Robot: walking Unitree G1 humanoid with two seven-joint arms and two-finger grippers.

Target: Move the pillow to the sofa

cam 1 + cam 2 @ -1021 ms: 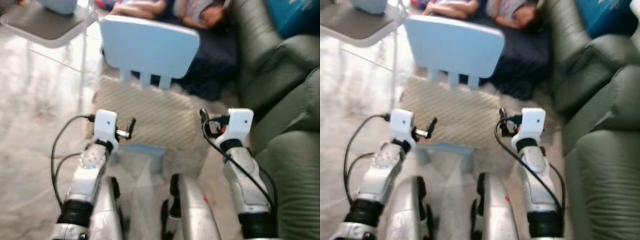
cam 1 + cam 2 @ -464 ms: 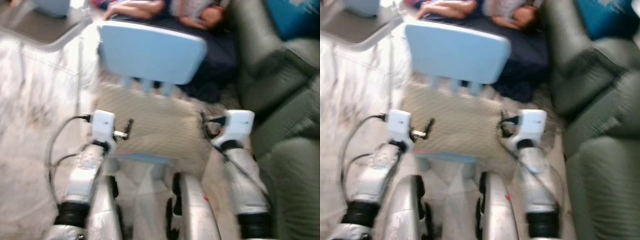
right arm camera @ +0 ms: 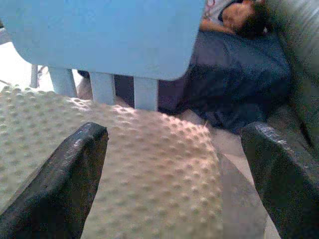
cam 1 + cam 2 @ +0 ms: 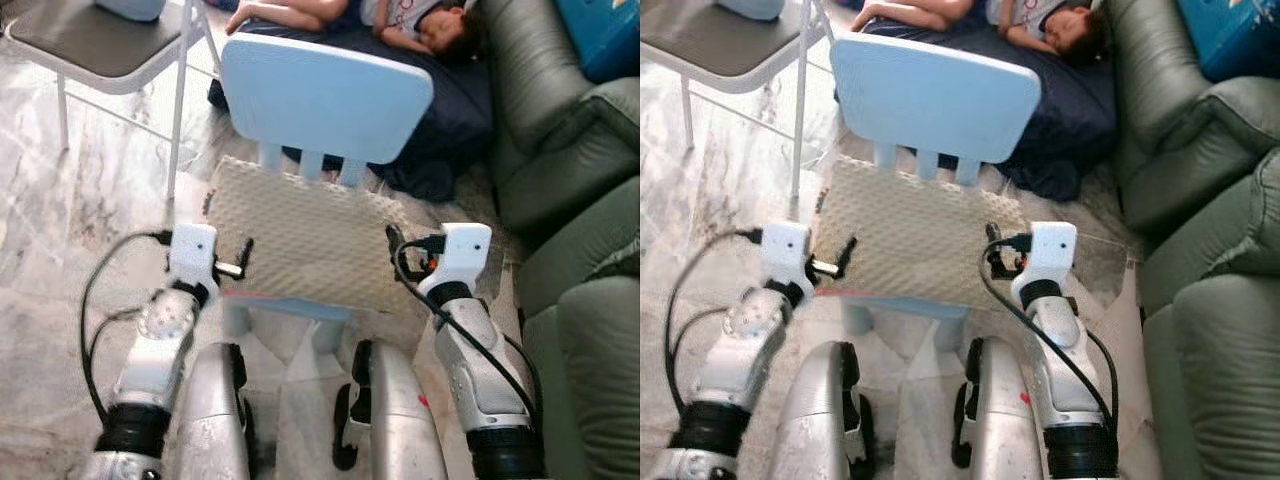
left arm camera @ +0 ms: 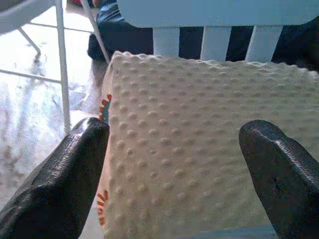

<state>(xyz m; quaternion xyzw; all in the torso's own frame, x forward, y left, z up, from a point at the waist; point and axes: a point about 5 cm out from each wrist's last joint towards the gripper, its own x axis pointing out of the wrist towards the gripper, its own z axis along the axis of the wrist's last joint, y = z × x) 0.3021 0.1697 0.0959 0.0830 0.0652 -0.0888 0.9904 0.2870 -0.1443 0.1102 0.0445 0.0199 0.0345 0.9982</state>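
Note:
A cream, bumpy pillow [image 4: 305,235] lies flat on the seat of a small light-blue chair [image 4: 325,95] right in front of me. My left gripper [image 4: 240,260] is at the pillow's left near corner, and its open fingers [image 5: 75,169] straddle the pillow's [image 5: 199,149] edge. My right gripper [image 4: 393,243] is at the pillow's right near corner. It is open too, with its fingers [image 3: 65,174] wide apart astride the pillow's right edge. The green leather sofa [image 4: 570,150] stands along my right.
A person [image 4: 350,12] lies on a dark blue mat [image 4: 450,110] on the floor behind the chair, close to the sofa. A grey folding chair [image 4: 90,40] stands at the far left. A blue cushion [image 4: 610,30] rests on the sofa. The floor is marble.
The view shook and blurred, then steadied a little further back. Both grippers have stayed open at the pillow's two near corners, and the pillow has not moved.

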